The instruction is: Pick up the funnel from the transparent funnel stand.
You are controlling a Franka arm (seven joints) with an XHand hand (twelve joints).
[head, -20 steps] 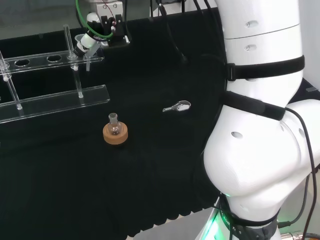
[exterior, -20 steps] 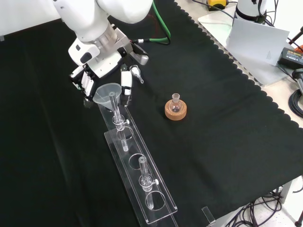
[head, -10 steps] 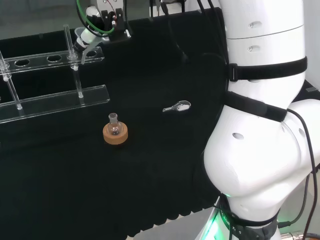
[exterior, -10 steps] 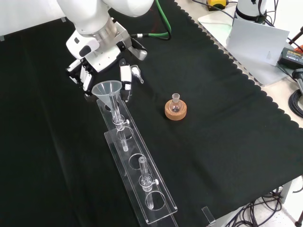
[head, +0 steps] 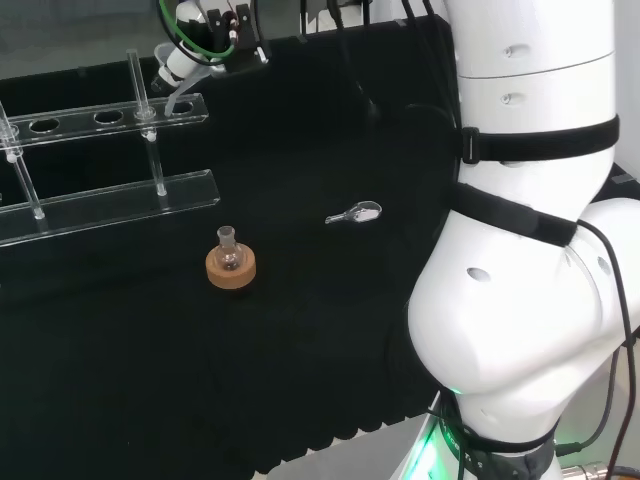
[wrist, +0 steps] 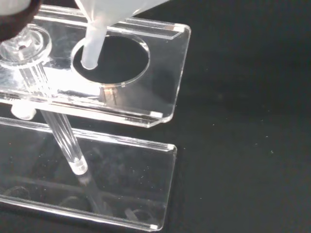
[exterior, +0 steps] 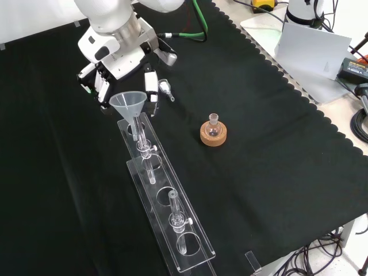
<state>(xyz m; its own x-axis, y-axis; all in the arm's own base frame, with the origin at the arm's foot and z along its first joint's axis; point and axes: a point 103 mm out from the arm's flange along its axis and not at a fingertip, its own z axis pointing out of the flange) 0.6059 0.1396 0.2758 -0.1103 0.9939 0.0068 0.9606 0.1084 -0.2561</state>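
A clear plastic funnel (exterior: 127, 102) hangs in my hand (exterior: 118, 63), whose fingers are curled on both sides of its cone. The funnel's stem (wrist: 94, 41) points down over the end hole of the transparent stand (wrist: 160, 92), its tip about level with the top plate. In the front view the stand (exterior: 172, 230) runs toward the near edge, its far end under the hand. In the head view the hand (head: 195, 58) is at the top left, and the funnel (head: 177, 95) hangs over the right end of the stand (head: 120, 200).
A small round flask on a cork ring (exterior: 213, 133) stands right of the stand in the front view. A small clear scoop (exterior: 165, 88) lies just beside the hand. Clear upright rods (exterior: 172, 207) rise from the stand. The arm's white links (head: 520, 250) rise at the head view's right.
The hand has risen with the funnel, drawing its stem up out of the stand's end hole. The stand, flask and scoop have not moved.
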